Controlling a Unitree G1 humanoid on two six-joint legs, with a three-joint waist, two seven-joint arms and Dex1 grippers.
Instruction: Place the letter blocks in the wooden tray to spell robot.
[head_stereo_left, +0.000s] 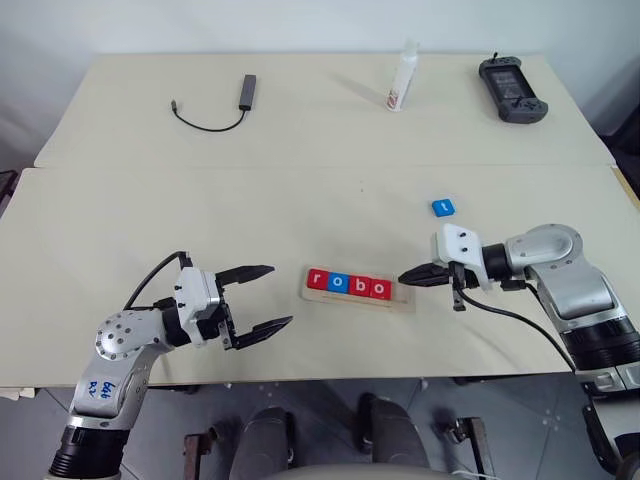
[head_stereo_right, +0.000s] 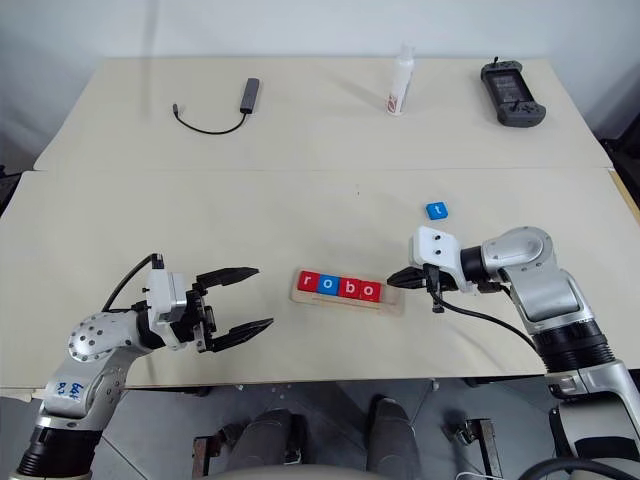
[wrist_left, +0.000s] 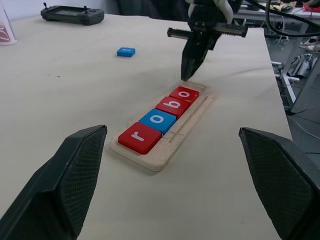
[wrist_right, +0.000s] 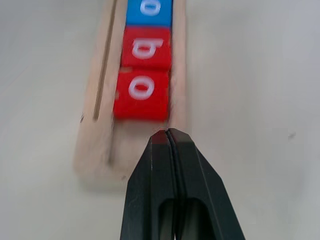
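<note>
The wooden tray (head_stereo_left: 402, 297) lies near the table's front edge. In it sit a red r (head_stereo_left: 318, 281), a blue o (head_stereo_left: 338, 283), a red b (head_stereo_left: 358, 286) and a red o (head_stereo_left: 379, 289) in a row. Its right end slot is bare. A blue t block (head_stereo_left: 443, 207) lies loose on the table, behind and to the right of the tray. My right gripper (head_stereo_left: 404, 279) is shut with nothing in it. Its tip (wrist_right: 167, 132) sits at the tray's bare right end, just beside the last red o (wrist_right: 141, 95). My left gripper (head_stereo_left: 281, 294) hangs open left of the tray, apart from it.
At the back of the table are a black cable with an adapter (head_stereo_left: 215, 108), a white bottle (head_stereo_left: 402, 78) and a black handheld controller (head_stereo_left: 511, 90). A seam (head_stereo_left: 300, 166) runs across the table between them and the tray.
</note>
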